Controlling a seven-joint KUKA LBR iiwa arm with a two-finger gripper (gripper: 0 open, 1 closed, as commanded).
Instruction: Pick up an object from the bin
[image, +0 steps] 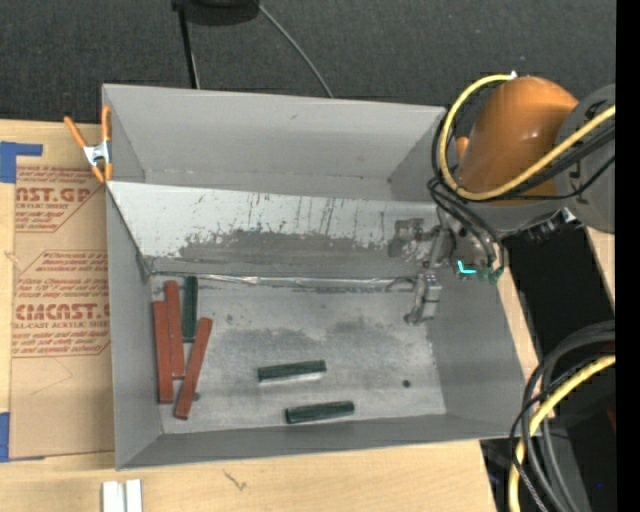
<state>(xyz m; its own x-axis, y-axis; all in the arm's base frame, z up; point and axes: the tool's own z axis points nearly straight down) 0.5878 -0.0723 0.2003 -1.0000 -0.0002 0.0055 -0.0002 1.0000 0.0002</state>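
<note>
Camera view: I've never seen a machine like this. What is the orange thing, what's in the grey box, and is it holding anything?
One camera looks down into a grey metal bin. The orange thing covers part of a robot arm reaching in from the right. Its hand hangs by the bin's right wall, holding nothing I can see. At the left lie red-brown sticks and a dark green stick; two more green sticks lie near the front.

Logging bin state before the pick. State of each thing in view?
gripper: at the right side of the bin, apart from every stick.
red-brown sticks: lying flat, bunched by the left wall.
left green stick: flat, against the red-brown ones.
upper dark green stick: flat, alone, mid-floor.
lower dark green stick: flat, alone, near the front wall.
</note>
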